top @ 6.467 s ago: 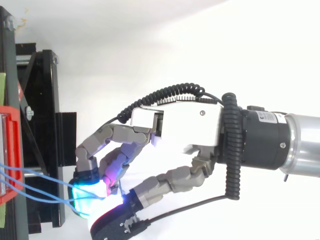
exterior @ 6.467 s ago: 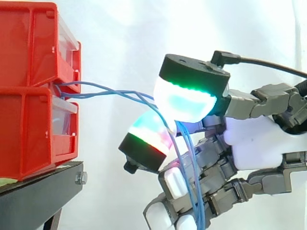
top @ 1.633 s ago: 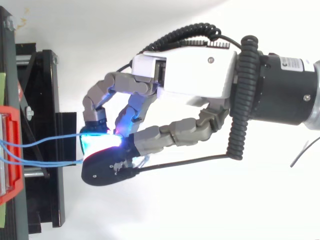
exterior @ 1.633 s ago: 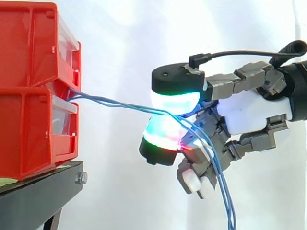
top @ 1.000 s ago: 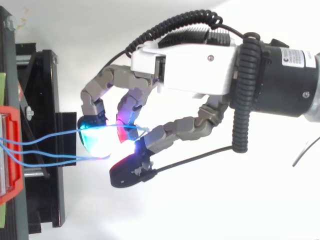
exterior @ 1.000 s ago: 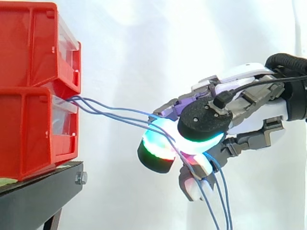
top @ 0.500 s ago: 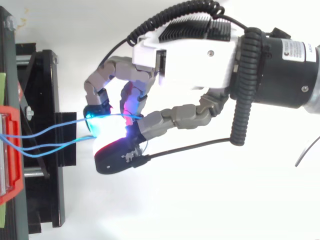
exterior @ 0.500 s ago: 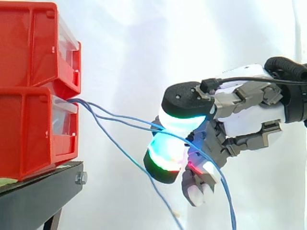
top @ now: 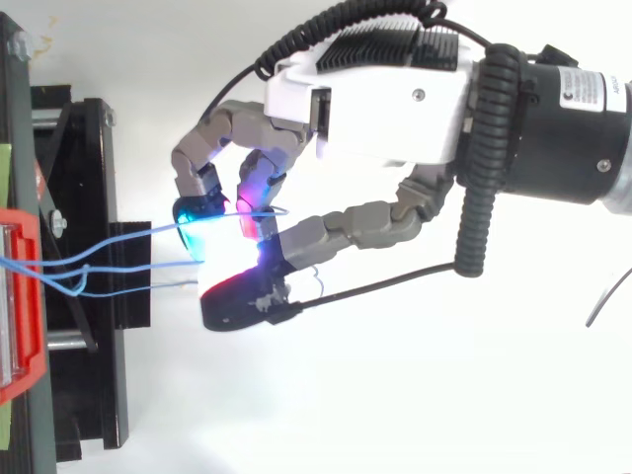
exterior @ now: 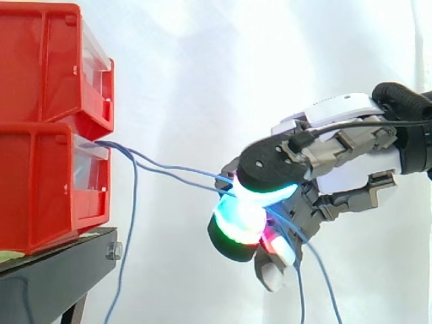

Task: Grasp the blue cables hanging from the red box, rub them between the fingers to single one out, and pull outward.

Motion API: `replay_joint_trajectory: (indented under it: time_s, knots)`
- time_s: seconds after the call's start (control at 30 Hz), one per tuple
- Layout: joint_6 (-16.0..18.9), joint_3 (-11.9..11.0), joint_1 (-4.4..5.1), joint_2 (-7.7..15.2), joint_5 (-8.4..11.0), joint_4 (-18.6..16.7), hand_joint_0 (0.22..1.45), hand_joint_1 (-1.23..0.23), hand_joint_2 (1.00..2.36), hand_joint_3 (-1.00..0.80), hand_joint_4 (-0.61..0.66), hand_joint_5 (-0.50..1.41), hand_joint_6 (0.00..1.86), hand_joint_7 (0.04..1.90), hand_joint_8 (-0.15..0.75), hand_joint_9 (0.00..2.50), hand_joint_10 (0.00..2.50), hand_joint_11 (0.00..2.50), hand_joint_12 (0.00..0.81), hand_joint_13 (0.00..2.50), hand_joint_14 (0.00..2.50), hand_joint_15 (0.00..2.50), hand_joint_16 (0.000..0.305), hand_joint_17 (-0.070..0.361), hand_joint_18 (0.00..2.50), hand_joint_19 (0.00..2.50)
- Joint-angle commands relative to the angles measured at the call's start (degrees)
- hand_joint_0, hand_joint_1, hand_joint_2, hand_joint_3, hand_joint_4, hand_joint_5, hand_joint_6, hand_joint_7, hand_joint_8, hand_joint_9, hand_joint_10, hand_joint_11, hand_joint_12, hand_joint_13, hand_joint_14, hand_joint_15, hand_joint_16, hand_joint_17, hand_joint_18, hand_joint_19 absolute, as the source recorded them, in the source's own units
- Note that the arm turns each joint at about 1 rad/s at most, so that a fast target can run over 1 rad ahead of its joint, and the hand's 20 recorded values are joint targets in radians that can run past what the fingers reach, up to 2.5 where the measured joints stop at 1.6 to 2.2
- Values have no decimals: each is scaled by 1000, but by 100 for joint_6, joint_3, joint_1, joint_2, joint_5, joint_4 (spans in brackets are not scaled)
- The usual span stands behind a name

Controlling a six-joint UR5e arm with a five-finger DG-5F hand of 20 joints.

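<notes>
Two stacked red bins (exterior: 40,189) stand at the left on a black stand (exterior: 61,270). Thin blue cables (exterior: 177,168) leave the gap between the bins and run right to my hand (exterior: 344,172). The hand is shut on them, its glowing pads pinching two strands, whose ends trail down below the fingers. A third blue strand (exterior: 133,202) hangs loose, straight down beside the lower bin. From above, the cables (top: 109,242) cross from the red bin (top: 22,326) to the curled fingers of the hand (top: 385,94).
A white curtain backs the scene. The black stand (top: 84,197) juts out under the bins, just left of the fingertips. Open room lies below and right of the hand.
One blue strand has dropped clear of the hand and swung back to hang beside the bin. The thumb has tilted over the two strands left in the pinch.
</notes>
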State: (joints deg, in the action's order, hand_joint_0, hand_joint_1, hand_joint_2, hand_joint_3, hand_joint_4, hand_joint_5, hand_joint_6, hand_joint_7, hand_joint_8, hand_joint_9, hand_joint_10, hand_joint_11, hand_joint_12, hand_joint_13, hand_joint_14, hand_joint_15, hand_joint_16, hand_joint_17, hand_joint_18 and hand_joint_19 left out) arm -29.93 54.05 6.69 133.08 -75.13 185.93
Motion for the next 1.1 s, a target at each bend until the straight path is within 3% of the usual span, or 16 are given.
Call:
replay_joint_trajectory:
  time_s: [0.0, 0.23, 0.33, 0.37, 0.47, 0.7, 0.83, 0.9, 1.07]
  knots:
    - [14, 0, -1, -1, 7, 14, 775, -953, 1006, -418, -95, -178, 916, 1009, 236, 986, 23, 710, 338, 749, 27, 616, 45, 101, 633, 546]
    - [14, -8, -1, -1, 7, 14, 793, -955, 1000, -500, -70, -168, 921, 1013, 235, 963, 23, 695, 330, 709, 26, 586, 42, 95, 610, 512]
    - [14, -8, -1, -1, -2, 14, 667, -925, 1000, -500, 20, -150, 915, 997, 242, 1006, 23, 705, 330, 729, 28, 607, 42, 94, 605, 540]
    - [14, -8, -1, -1, -2, 14, 584, -863, 1000, -500, 40, -139, 903, 1027, 253, 1035, 23, 706, 332, 743, 29, 624, 42, 95, 596, 573]
    - [14, -8, -9, -1, -2, 14, 491, -707, 1000, -500, 65, -127, 890, 1029, 280, 1107, 20, 681, 366, 797, 27, 635, 49, 109, 614, 589]
    - [14, -8, -9, -1, -2, 14, 480, -487, 1000, -500, 57, -116, 870, 1061, 299, 1177, 22, 677, 376, 847, 26, 644, 54, 121, 642, 637]
    - [14, -8, -9, -1, -2, 31, 526, -553, 1000, -500, 62, -118, 868, 1071, 289, 1171, 22, 690, 365, 852, 28, 663, 51, 114, 626, 663]
    - [14, -8, -9, -1, -2, 31, 551, -638, 1004, -445, 66, -119, 866, 1091, 286, 1169, 25, 703, 357, 854, 29, 671, 49, 111, 630, 669]
    - [23, -8, -9, -1, 7, 31, 569, -689, 1010, -339, 66, -124, 862, 1113, 281, 1165, 25, 711, 356, 857, 28, 673, 49, 110, 629, 672]
